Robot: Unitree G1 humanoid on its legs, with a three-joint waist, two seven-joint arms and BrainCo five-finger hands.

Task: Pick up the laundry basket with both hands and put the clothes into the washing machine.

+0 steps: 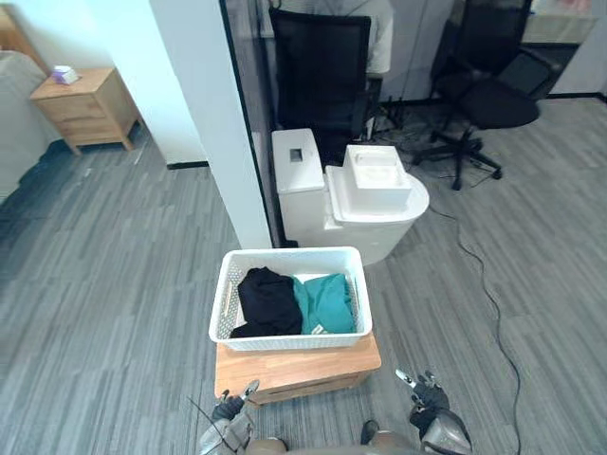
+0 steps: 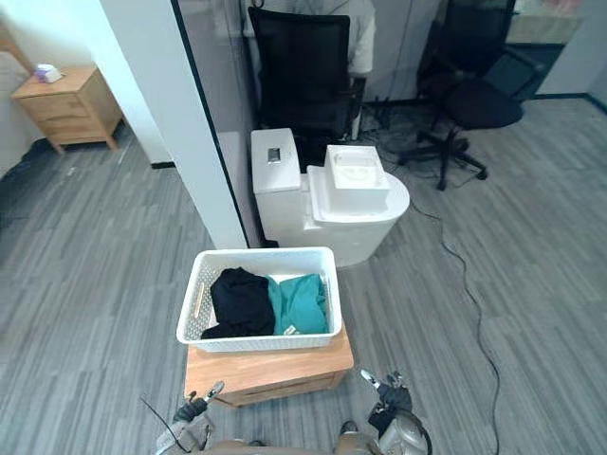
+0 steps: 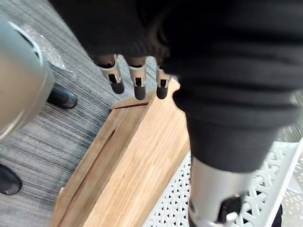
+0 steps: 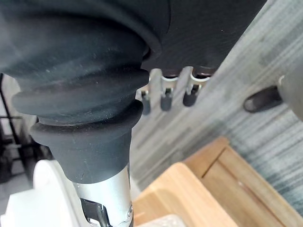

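A white laundry basket [image 1: 289, 257] sits on a low wooden table [image 1: 303, 368] in front of me. Inside lie a black garment [image 1: 267, 301] and a teal garment [image 1: 327, 301], side by side. Behind it stands the white toilet [image 1: 370, 204], its lid down. My left hand [image 1: 230, 417] hangs low by the table's near left corner, apart from the basket, with its fingers [image 3: 138, 82] straight. My right hand [image 1: 429, 398] is low beyond the table's near right corner, its fingers [image 4: 165, 97] also straight. Neither hand touches anything.
A white pillar [image 1: 213, 114] with a dark glass edge rises just behind the basket on the left. Two black office chairs [image 1: 322, 66] [image 1: 488, 95] stand behind the toilet. A wooden nightstand [image 1: 85, 104] is at far left. Grey plank floor lies open on both sides.
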